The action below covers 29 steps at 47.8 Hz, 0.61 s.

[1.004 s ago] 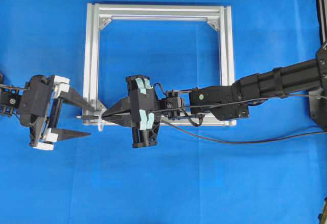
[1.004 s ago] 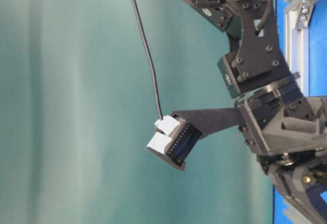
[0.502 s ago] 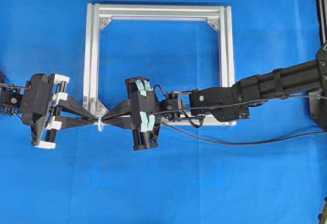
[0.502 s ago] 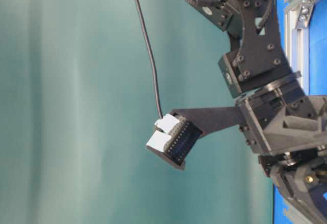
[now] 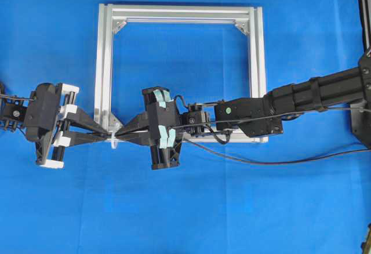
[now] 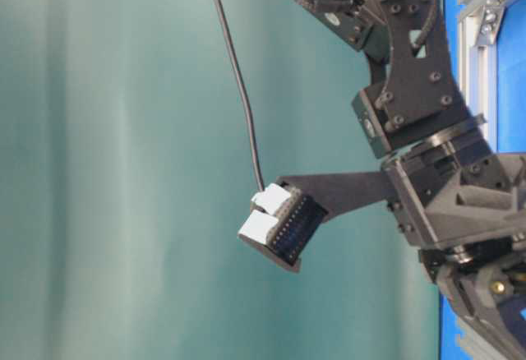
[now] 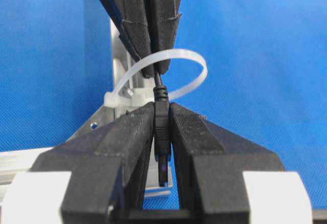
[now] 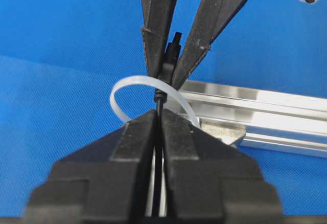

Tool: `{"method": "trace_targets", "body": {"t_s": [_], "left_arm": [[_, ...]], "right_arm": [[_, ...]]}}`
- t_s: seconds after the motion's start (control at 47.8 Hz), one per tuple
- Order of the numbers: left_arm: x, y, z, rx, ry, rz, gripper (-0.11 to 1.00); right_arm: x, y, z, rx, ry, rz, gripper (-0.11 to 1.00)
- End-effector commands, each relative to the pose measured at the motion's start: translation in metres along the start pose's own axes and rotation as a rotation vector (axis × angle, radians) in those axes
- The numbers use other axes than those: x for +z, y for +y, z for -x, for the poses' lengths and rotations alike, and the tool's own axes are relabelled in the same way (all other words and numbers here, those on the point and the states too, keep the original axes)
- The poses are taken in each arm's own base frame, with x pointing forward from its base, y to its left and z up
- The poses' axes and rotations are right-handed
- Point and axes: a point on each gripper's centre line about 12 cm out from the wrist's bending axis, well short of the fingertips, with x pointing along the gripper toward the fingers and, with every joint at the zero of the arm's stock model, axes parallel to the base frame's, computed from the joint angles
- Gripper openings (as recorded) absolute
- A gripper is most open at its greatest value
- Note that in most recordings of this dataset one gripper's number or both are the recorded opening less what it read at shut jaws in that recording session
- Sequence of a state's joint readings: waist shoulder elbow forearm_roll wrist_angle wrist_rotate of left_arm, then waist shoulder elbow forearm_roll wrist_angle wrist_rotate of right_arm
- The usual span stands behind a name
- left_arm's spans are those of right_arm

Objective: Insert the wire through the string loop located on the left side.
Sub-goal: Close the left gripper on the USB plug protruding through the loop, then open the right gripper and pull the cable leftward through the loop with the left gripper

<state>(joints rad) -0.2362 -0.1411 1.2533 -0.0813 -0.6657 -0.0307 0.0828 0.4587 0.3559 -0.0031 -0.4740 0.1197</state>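
Two grippers meet tip to tip at the near-left corner of the silver frame (image 5: pixel 104 68), which lies flat on the blue table (image 5: pixel 191 207). You see the left gripper (image 7: pixel 162 112) clamped on the dark plug at the end of the wire (image 7: pixel 161 132); its fingers (image 7: pixel 127 137) press the plug from both sides, and the plug's tip points back toward the wrist camera. Note that the plug has passed through the string loop (image 7: pixel 196 73), a whitish translucent tie fastened at that corner of the frame. In the right wrist view, the right gripper (image 8: pixel 159 119) has its jaws close together around the thin cable just behind the plug, on the opposite side of the loop; you cannot tell from these views whether they press it or have begun to part. From that gripper, the wire trails away to the right across the table in the overhead view, near the right arm (image 5: pixel 301 100).
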Motion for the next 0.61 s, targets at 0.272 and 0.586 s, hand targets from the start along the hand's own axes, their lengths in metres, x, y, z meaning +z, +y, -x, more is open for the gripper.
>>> {"method": "trace_targets", "body": {"t_s": [0.272,0.586], "left_arm": [[0.0043,-0.0015,-0.0008,-0.006,-0.015,-0.002,0.08],[0.0052,-0.0013,0.002,-0.006,-0.018,-0.003,0.08]], "right_arm": [[0.0152,-0.0041,0.0007,-0.017,-0.011,-0.03,0.89],[0.0154,-0.0041,0.0007,-0.017,-0.013,-0.03,0.97]]}}
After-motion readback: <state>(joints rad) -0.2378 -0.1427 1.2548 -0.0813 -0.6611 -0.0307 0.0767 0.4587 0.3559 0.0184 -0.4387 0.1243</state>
